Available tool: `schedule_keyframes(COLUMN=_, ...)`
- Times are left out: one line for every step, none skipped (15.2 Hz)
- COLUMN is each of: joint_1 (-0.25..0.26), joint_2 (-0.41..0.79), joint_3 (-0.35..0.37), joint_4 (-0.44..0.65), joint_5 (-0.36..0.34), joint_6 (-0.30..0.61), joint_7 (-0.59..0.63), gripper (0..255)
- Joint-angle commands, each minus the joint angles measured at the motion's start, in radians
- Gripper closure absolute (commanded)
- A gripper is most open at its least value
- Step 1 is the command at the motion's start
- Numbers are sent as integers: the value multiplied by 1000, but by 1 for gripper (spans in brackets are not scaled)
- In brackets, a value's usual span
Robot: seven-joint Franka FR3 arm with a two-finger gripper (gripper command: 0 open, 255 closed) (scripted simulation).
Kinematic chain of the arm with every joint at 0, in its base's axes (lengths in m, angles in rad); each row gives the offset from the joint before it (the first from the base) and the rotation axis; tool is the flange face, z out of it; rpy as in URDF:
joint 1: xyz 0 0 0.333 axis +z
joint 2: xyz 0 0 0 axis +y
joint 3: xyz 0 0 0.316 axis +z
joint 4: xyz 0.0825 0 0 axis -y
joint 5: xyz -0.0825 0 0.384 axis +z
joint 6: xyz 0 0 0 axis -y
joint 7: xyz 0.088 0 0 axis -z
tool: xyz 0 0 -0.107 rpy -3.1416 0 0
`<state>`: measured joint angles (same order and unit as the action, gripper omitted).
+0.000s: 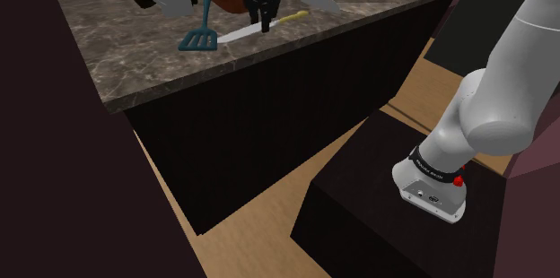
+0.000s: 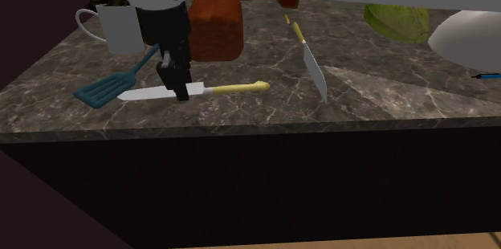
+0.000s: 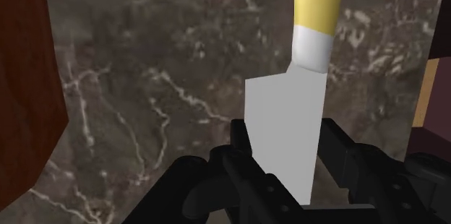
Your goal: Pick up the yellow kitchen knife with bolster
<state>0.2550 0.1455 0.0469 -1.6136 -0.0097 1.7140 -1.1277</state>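
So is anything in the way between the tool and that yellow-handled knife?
Nothing visible. The tool sits right over the blade of the knife, next to its handle. The blue spatula lies off to one side, not between them.

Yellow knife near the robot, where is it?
The yellow-handled knife lies flat on the dark marble counter, left in the second exterior view, blade under the black gripper, beside the teal spatula.
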Motion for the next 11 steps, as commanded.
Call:
schedule_keyframes(joint_1=0, joint_2=1, joint_3=0, joint_4=26, joint_5=0, joint_6=-26, joint_7=-1, gripper=255)
schedule_keyframes(joint_1=0, joint_2=2, joint_3=0, joint_4=41, joint_5=0, joint_6=-40, joint_7=-1, gripper=255)
schedule_keyframes(joint_1=0, joint_2=3, joint_3=0, joint_4=56, joint_5=0, joint_6=-54, joint_7=-1, gripper=255)
schedule_keyframes(joint_1=0, joint_2=5, joint_3=0, joint_4=71, joint_5=0, joint_6=-68, joint_7=-1, gripper=255)
schedule_keyframes(joint_1=0, joint_2=7, joint_3=0, joint_4=87, joint_5=0, joint_6=-82, joint_7=-1, gripper=255)
schedule_keyframes(joint_1=0, joint_2=9, joint_3=0, joint_4=103, joint_5=0, joint_6=-96, joint_7=-1, gripper=255)
schedule_keyframes(joint_1=0, joint_2=11, joint_3=0, joint_4=120, joint_5=0, joint_6=-110, joint_7=-1, gripper=255)
schedule_keyframes(joint_1=0, joint_2=14, joint_3=0, joint_4=137, joint_5=0, joint_6=-125, joint_7=-1, gripper=255)
schedule_keyframes(joint_1=1, joint_2=17, joint_3=0, joint_4=155, joint_5=-1, joint_6=-139, joint_7=-1, gripper=255)
schedule_keyframes(joint_1=1, joint_2=20, joint_3=0, joint_4=173, joint_5=-1, joint_6=-154, joint_7=-1, gripper=255)
schedule_keyframes(joint_1=1, joint_2=23, joint_3=0, joint_4=191, joint_5=-1, joint_6=-169, joint_7=-1, gripper=255)
